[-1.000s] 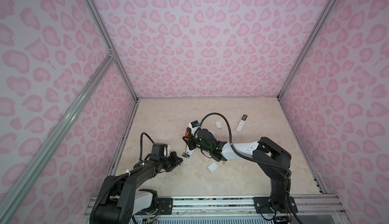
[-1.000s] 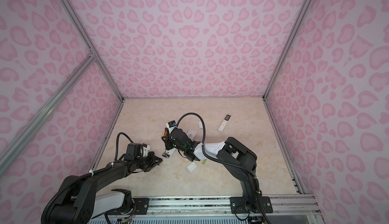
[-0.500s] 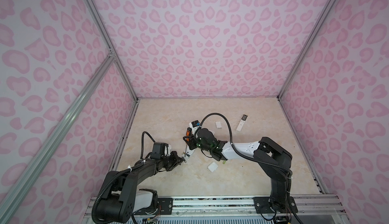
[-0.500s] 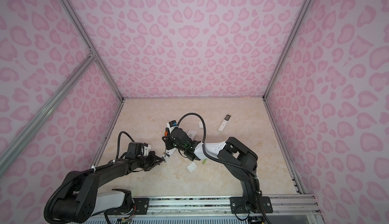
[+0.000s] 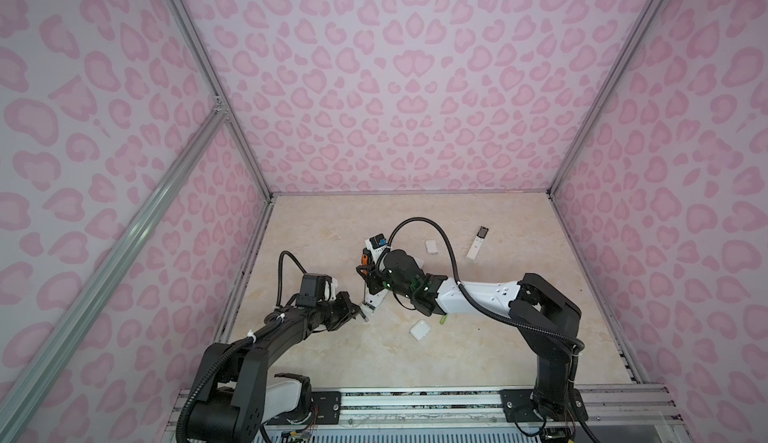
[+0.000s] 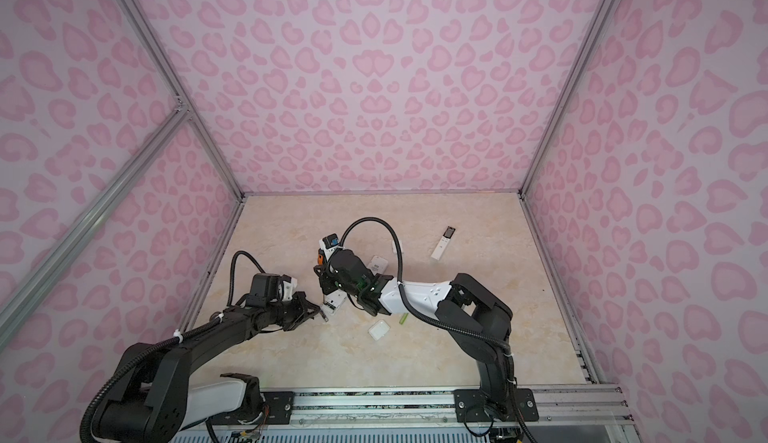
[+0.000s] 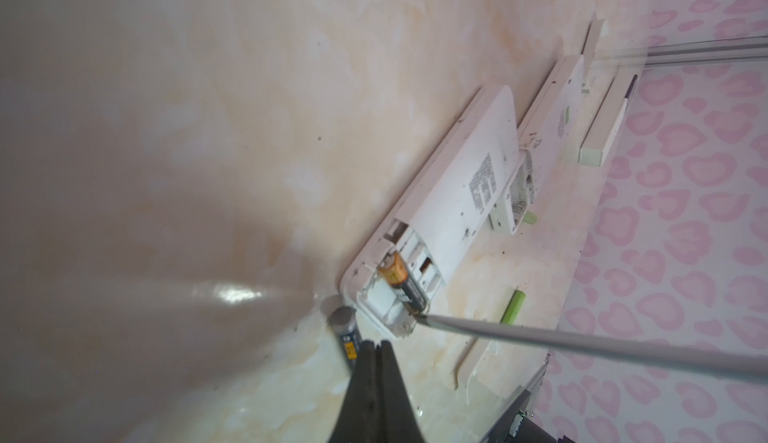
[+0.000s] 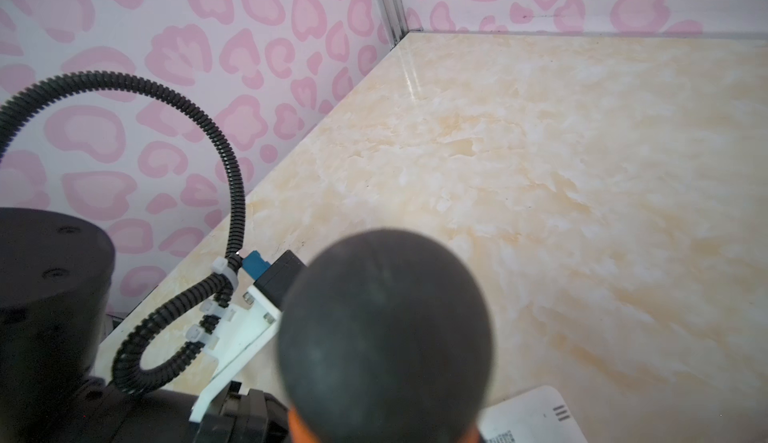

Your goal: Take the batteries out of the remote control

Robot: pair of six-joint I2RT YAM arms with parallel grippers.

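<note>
Left wrist view: right fingers (image 5: 362, 273) clamp the screwdriver (image 7: 582, 345), seemingly to pry the remote (image 7: 453, 179)'s seated battery (image 7: 401, 281); left fingers (image 7: 365, 378) together, empty.

An opened remote (image 7: 457, 187) lies on the bench (image 5: 332, 229) between the left hand (image 5: 353, 312), on its left, and the right hand (image 5: 370, 278), above it. One battery (image 7: 401, 281) sits in the compartment at its near end, the screwdriver (image 7: 582, 341) tip touching that end, and a loose battery (image 7: 345, 328) lies on the bench just beside it, before the left hand's fingertips (image 7: 368, 357). To the right a cover (image 5: 419, 330) lies near a third battery (image 5: 443, 319); another remote (image 5: 477, 244) lies well apart at back right.
</note>
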